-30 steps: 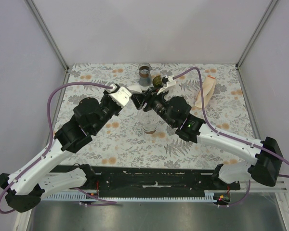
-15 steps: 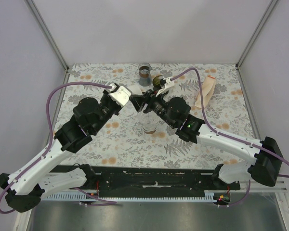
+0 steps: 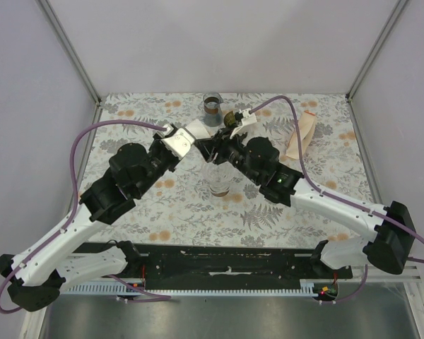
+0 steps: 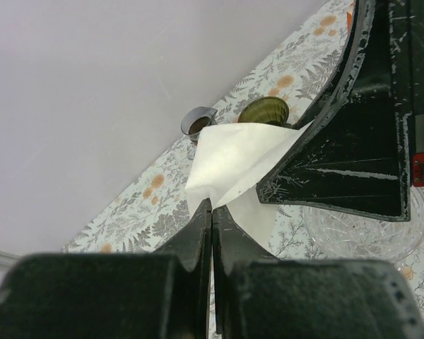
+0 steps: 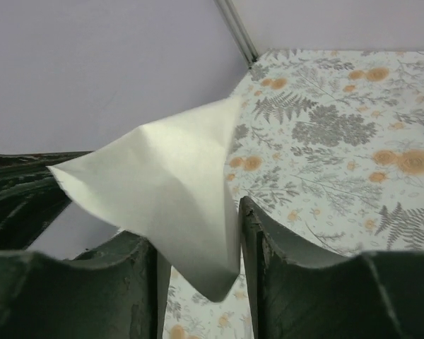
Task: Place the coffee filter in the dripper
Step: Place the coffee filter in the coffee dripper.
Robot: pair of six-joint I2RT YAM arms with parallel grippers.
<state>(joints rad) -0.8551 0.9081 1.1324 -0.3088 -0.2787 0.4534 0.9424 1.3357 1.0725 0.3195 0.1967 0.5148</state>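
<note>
The coffee filter (image 3: 196, 131) is a white folded paper held in the air, also seen in the left wrist view (image 4: 233, 159) and the right wrist view (image 5: 162, 191). My left gripper (image 3: 188, 140) is shut on its lower corner (image 4: 212, 206). My right gripper (image 3: 208, 147) is open, its fingers (image 5: 268, 275) standing on either side of the filter's other corner with a gap left. The olive-green dripper (image 3: 232, 119) stands on the table just beyond the filter and shows behind it in the left wrist view (image 4: 263, 111).
A glass jar with a brown band (image 3: 212, 106) stands at the back, left of the dripper. A clear glass carafe (image 3: 219, 180) sits below both grippers (image 4: 367, 226). A pale peach packet (image 3: 302, 136) lies at the right. The floral tablecloth (image 3: 162, 212) covers the table.
My right gripper has moved down a little, and the paper's corner now lies between its open fingers. My left gripper keeps hold and has barely moved.
</note>
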